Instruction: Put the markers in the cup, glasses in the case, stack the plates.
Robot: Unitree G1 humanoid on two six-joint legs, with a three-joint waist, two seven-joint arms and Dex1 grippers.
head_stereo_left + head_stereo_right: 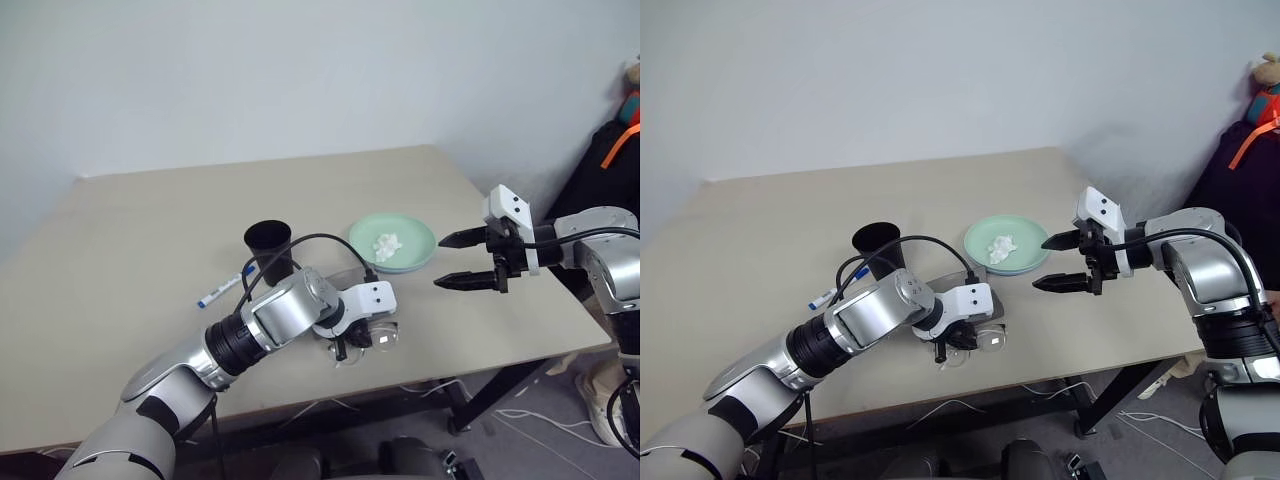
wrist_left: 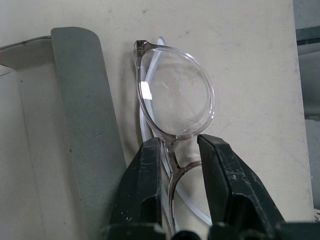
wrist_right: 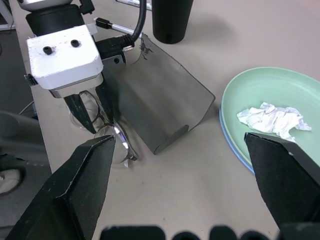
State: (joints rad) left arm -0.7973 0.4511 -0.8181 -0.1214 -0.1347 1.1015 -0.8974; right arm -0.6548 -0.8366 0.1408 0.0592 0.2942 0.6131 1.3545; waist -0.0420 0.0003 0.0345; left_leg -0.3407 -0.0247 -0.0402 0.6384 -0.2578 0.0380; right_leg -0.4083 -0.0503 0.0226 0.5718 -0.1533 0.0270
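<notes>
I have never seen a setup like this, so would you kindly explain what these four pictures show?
It is a two-armed robot at a beige table. Two pictures come from its head, two from cameras on its wrists. The left gripper has its fingers around the bridge of the glasses, which lie on the table beside the open grey case. The right gripper hangs open near the green plate, which carries a crumpled tissue and sits on a blue plate. A black cup and a blue-capped marker lie further back.

From my station, the left gripper (image 2: 177, 150) straddles the glasses (image 2: 175, 100) at the bridge; the second lens runs below the jaws, hidden, and contact I cannot judge.
</notes>
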